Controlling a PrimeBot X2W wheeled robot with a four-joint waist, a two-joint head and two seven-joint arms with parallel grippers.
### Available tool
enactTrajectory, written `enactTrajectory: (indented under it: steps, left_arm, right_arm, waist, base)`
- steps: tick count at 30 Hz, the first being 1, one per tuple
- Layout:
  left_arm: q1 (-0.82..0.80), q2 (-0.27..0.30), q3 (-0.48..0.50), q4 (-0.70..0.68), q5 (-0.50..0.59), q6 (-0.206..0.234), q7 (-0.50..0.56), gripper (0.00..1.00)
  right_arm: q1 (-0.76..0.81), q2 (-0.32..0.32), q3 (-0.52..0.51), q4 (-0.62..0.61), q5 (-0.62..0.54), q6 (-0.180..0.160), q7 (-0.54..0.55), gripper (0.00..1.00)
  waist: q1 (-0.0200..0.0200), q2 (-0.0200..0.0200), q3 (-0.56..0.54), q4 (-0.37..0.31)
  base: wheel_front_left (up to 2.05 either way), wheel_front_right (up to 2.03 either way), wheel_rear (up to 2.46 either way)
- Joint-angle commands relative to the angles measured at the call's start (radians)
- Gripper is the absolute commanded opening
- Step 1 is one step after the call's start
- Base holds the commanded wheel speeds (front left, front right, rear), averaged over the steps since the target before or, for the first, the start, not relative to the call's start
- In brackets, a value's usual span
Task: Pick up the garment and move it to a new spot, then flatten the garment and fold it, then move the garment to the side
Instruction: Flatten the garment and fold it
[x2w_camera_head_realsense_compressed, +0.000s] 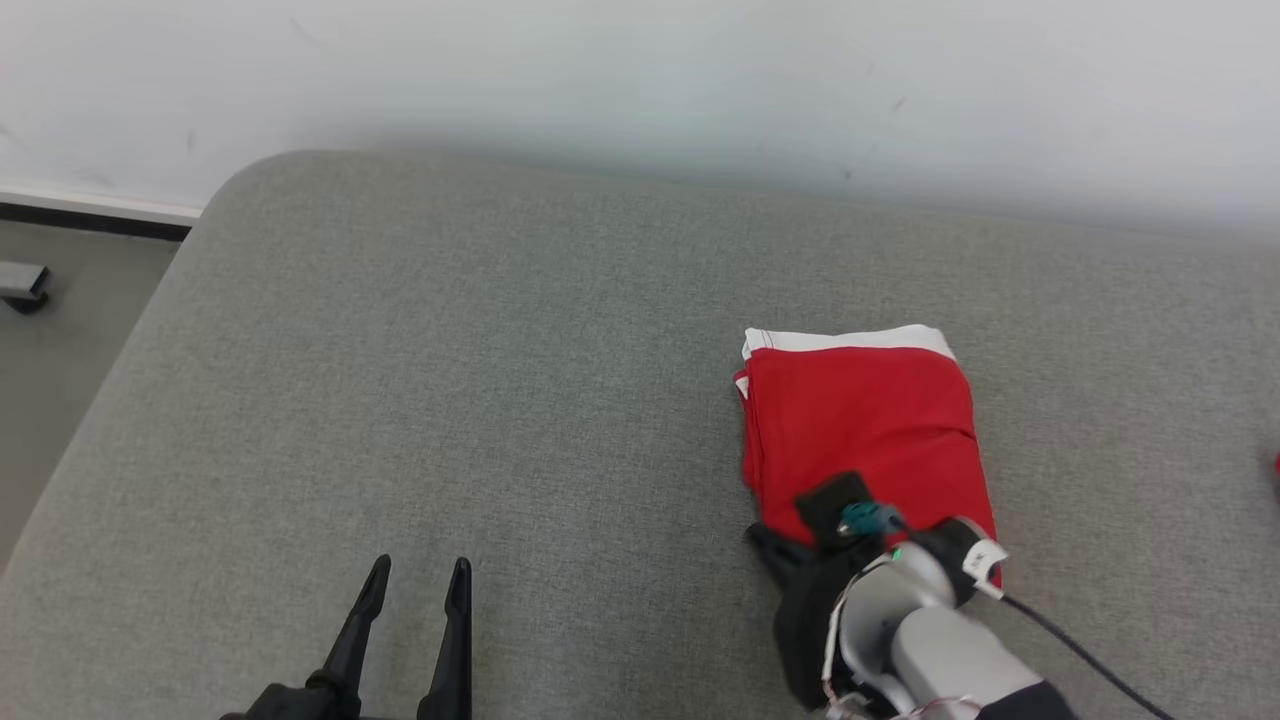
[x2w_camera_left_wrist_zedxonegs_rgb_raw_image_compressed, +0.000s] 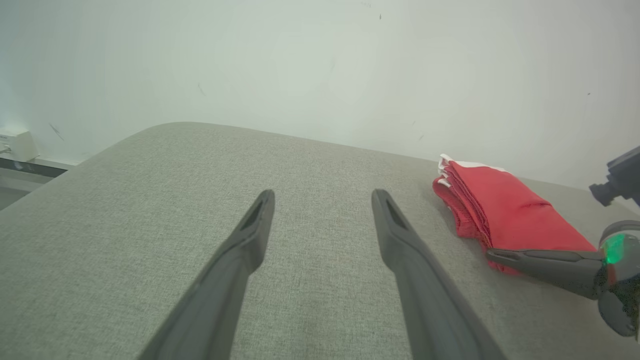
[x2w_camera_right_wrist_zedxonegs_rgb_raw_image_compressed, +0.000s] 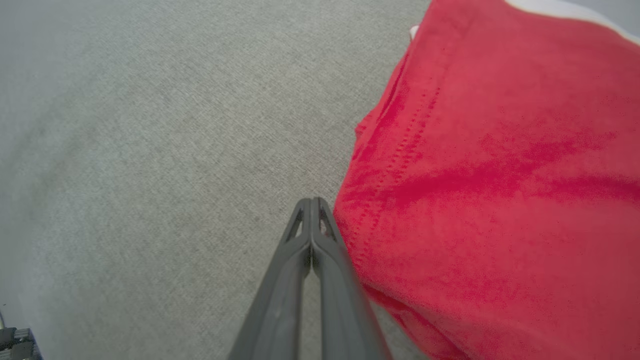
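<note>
The garment (x2w_camera_head_realsense_compressed: 865, 420) lies folded into a compact red block, right of centre in the head view, with a white band (x2w_camera_head_realsense_compressed: 850, 338) along its far edge. Folding looks done to me, so the step in hand is shifting it aside. My right pincer (x2w_camera_right_wrist_zedxonegs_rgb_raw_image_compressed: 312, 205) has its two fingers pressed together with nothing between them. In the right wrist view the tips rest low on the grey surface (x2w_camera_head_realsense_compressed: 450, 350), just beside the garment's near left edge. I take that as a pushing stance, not a grip. To do this well I should keep the fingers flat and low against the stacked edges. The push should go in broadside, near the middle of that side and not at the corner, and slowly, so the layers slide as one block and the top fold does not peel back or bunch. My left pincer (x2w_camera_head_realsense_compressed: 420, 572) hangs with its fingers apart at the lower left of the frame, well clear of the garment. Nothing lies in the way on the right side. A small red speck shows at the far right edge, too small to tell what it is. The wall (x2w_camera_head_realsense_compressed: 640, 80) runs along the top, the floor (x2w_camera_head_realsense_compressed: 60, 330) drops away at the left, and my arm's cable (x2w_camera_head_realsense_compressed: 1080, 650) trails off lower right.
</note>
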Motion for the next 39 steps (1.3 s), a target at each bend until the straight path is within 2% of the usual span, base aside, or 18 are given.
enactTrajectory:
  steps: [1,6,11,12,13,14,15,22,30,34,39]
  left_arm:
    - [0.010,0.002,0.004,0.002,0.001,0.001,-0.003,1.00]
    - [0.020,0.002,0.014,0.005,0.006,0.001,-0.003,1.00]
    - [0.045,0.001,0.046,0.014,0.010,0.001,-0.003,1.00]
    - [0.047,0.001,0.053,0.018,0.011,0.001,-0.003,1.00]
    - [0.051,0.001,0.064,0.020,0.011,0.002,-0.003,1.00]
    - [0.057,0.001,0.072,0.022,0.011,0.002,-0.003,1.00]
    - [0.061,0.000,0.080,0.025,0.011,0.003,-0.003,1.00]
    - [0.073,-0.001,0.125,0.035,0.007,0.008,-0.003,1.00]
    - [0.041,-0.002,0.166,0.066,0.014,0.010,-0.003,1.00]
    - [0.025,-0.002,0.181,0.085,0.019,0.009,-0.003,1.00]
    - [0.025,-0.002,0.183,0.103,0.036,0.006,-0.003,1.00]
  right_arm:
    - [0.019,0.007,0.032,-0.019,0.024,-0.003,0.006,0.00]
    - [0.050,0.030,0.085,-0.097,0.119,-0.003,-0.006,0.00]
    - [0.102,0.038,0.007,-0.198,0.192,-0.003,-0.083,0.00]
    - [0.119,0.039,-0.022,-0.218,0.196,-0.003,-0.101,0.30]
    - [0.136,0.038,-0.054,-0.235,0.193,-0.003,-0.119,0.43]
    - [0.154,0.037,-0.082,-0.255,0.184,-0.003,-0.134,0.83]
    - [0.176,0.037,-0.120,-0.275,0.178,-0.003,-0.150,1.00]
    - [0.322,0.030,-0.335,-0.432,0.076,-0.003,-0.217,1.00]
    - [0.433,0.009,-0.497,-0.519,-0.014,-0.003,-0.236,1.00]
    - [0.472,-0.003,-0.540,-0.518,-0.031,-0.003,-0.236,1.00]
    - [0.500,-0.020,-0.538,-0.502,-0.028,-0.003,-0.245,1.00]
  waist:
    - [-0.0001,-0.0001,-0.010,-0.010]
    - [-0.0001,-0.0001,-0.035,-0.030]
    - [-0.0001,-0.0001,-0.074,-0.059]
    - [-0.0001,-0.0001,-0.083,-0.066]
    - [-0.0001,-0.0001,-0.092,-0.074]
    - [-0.0001,-0.0001,-0.100,-0.082]
    - [-0.0001,-0.0001,-0.108,-0.090]
    - [-0.0001,-0.0001,-0.138,-0.145]
    - [-0.0001,-0.0001,-0.156,-0.196]
    - [-0.0001,-0.0001,-0.168,-0.212]
    - [-0.0001,-0.0001,-0.183,-0.233]
  base:
    - [0.00,0.00,0.00]
    - [0.00,0.00,0.00]
    - [0.00,0.00,0.00]
    - [0.00,0.00,0.00]
    - [0.00,0.00,0.00]
    - [0.00,0.00,0.00]
    - [0.00,0.00,0.00]
    - [0.00,0.00,0.00]
    - [0.00,0.00,0.00]
    - [0.00,0.00,0.00]
    - [0.00,0.00,0.00]
